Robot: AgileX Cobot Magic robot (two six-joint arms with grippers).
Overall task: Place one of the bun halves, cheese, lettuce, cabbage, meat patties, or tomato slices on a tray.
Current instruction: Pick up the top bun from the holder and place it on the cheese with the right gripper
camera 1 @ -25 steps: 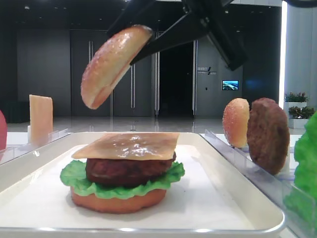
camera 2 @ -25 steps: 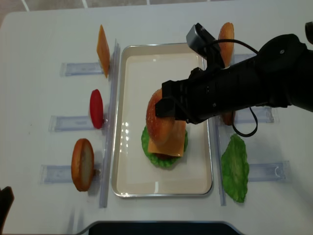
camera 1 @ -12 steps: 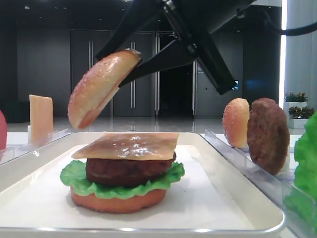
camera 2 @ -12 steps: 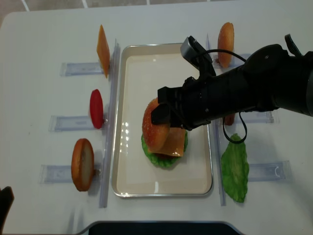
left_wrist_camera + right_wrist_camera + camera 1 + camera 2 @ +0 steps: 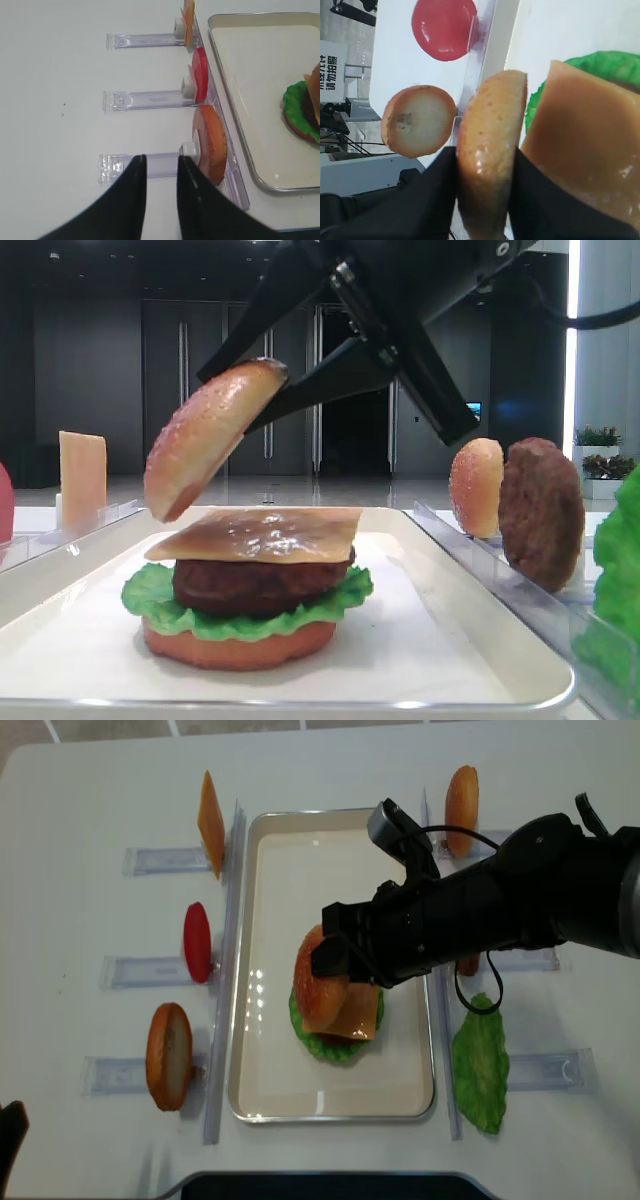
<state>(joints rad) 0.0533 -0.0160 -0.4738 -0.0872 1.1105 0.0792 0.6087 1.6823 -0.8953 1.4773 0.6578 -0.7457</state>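
My right gripper (image 5: pixel 262 395) is shut on a sesame bun half (image 5: pixel 205 445), which hangs tilted just above the left side of the stack. In the right wrist view the black fingers (image 5: pixel 437 195) press both faces of the bun half (image 5: pixel 492 125). On the cream tray (image 5: pixel 330 1105) a cheese slice (image 5: pixel 262 532) tops a meat patty (image 5: pixel 260 585), lettuce (image 5: pixel 150 600) and an orange-red bottom disc (image 5: pixel 240 648). My left gripper (image 5: pixel 161 162) is mostly shut and empty, well above the table beside the near left rack.
Clear racks left of the tray hold a cheese slice (image 5: pixel 210 810), a tomato slice (image 5: pixel 197 942) and a bun half (image 5: pixel 168 1055). On the right stand another bun half (image 5: pixel 461 795), a patty (image 5: pixel 540 512) and a lettuce leaf (image 5: pixel 480 1065).
The right gripper has carried the bun half down and to the left, closer to the cheese on the stack. The left gripper has not moved.
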